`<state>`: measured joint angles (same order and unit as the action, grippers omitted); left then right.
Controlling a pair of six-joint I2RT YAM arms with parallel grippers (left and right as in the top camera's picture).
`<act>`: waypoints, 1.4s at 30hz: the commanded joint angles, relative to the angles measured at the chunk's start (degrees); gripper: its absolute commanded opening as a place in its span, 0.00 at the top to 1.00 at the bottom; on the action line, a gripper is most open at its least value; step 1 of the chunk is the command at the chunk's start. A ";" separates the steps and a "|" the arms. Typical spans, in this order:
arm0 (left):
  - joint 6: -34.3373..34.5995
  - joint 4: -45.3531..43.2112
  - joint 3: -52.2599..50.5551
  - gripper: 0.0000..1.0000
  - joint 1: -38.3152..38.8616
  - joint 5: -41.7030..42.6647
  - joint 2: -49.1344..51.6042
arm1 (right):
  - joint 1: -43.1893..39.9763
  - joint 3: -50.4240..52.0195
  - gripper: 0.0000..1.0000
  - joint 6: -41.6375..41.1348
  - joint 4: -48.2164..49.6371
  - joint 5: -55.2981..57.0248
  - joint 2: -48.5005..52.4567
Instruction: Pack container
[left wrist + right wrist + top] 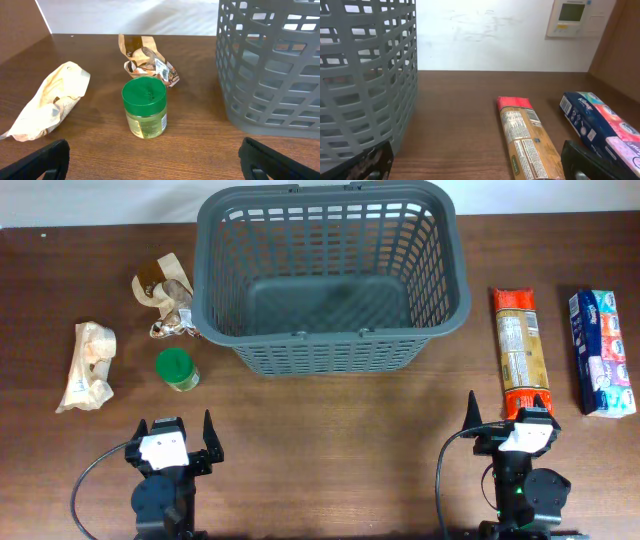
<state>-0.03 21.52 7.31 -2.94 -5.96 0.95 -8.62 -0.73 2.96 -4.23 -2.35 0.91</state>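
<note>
We see a dark brown wooden table (330, 430) under everything. The container (320, 352) is by far the biggest thing on it. It is a dark grey plastic basket, rectangular with rounded corners, a thick rolled rim and lattice walls of slotted openings that slope in towards a solid, smooth base. It stands upright at the far middle of the table, well ahead of both arms and roughly centred between them.

To its right lies a long orange and red packet (521, 350), flat, with its length running away from the arms. Just beside that, nearer the right edge, lies a blue pack of tissues (601, 352), parallel to it.

On the left a crumpled cream bag (88, 366) lies well apart from the basket. A twisted brown wrapper (165, 295) sits close to the basket's left wall; we cannot tell whether the two touch. A small jar with a green lid (177, 368) stands upright just in front of the wrapper.

The left gripper (176, 423) hovers above the table at the near edge, fingers spread apart and holding nothing, facing the jar. The right gripper (505, 405) does likewise, fingers apart, with the near end of the orange packet close to its right finger.
</note>
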 commanded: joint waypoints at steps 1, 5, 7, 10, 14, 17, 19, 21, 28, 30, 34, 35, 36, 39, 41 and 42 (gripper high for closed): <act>-0.92 -0.31 -0.85 0.01 0.33 0.39 -0.61 | 0.09 0.42 0.01 -0.46 -0.09 0.70 -0.48; -0.92 -0.31 -0.85 0.01 0.33 0.37 -0.61 | 0.09 0.42 0.01 -0.46 -0.09 0.70 -0.48; -0.92 -0.33 -0.85 0.01 0.33 0.37 -0.61 | 0.09 0.42 0.01 -0.46 -0.09 0.70 -0.48; -0.92 -0.31 -0.85 0.01 0.33 0.37 -0.61 | 0.09 0.42 0.01 -0.46 -0.09 0.70 -0.48; -0.92 -0.33 -0.85 0.01 0.33 0.39 -0.61 | 0.09 0.42 0.01 -0.46 -0.09 0.70 -0.48; -0.92 -0.31 -0.85 0.01 0.33 0.37 -0.61 | 0.09 0.42 0.01 -0.46 -0.09 0.70 -0.48; -0.92 -0.31 -0.85 0.01 0.33 0.37 -0.61 | 0.09 0.42 0.01 -0.46 -0.09 0.70 -0.48; -0.92 -0.31 -0.85 0.01 0.33 0.39 -0.61 | 0.09 0.42 0.01 -0.46 -0.09 0.70 -0.48; -0.92 -0.31 -0.85 0.01 0.33 0.39 -0.61 | 0.09 0.42 0.01 -0.46 -0.09 0.70 -0.48; -0.92 -0.31 -0.85 0.01 0.33 0.37 -0.61 | 0.09 0.42 0.01 -0.46 -0.07 0.70 -0.48; -0.92 -0.31 -0.85 0.01 0.33 0.39 -0.61 | 0.00 0.42 0.01 -0.44 -0.07 0.74 -0.48; -0.92 -0.31 -0.85 0.01 0.33 0.39 -0.61 | 0.00 0.42 0.01 -0.50 0.04 0.37 -0.48; -0.92 -0.31 -0.85 0.01 0.33 0.37 -0.61 | 0.00 0.42 0.01 -0.50 0.50 0.00 -0.50; -0.92 -0.31 -0.85 0.01 0.33 0.37 -0.61 | -0.07 0.42 0.01 -3.93 1.03 0.09 -0.48; -0.92 -0.31 -0.85 0.01 0.33 0.37 -0.61 | -0.07 0.39 0.01 -6.80 1.55 0.09 -0.48; -0.92 -0.31 -0.85 0.01 0.33 0.37 -0.61 | -0.07 0.28 0.01 -7.76 1.95 0.17 -0.48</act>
<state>-0.03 21.52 7.31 -2.94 -5.96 0.95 -8.64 -0.73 -0.03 -3.18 -2.39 0.91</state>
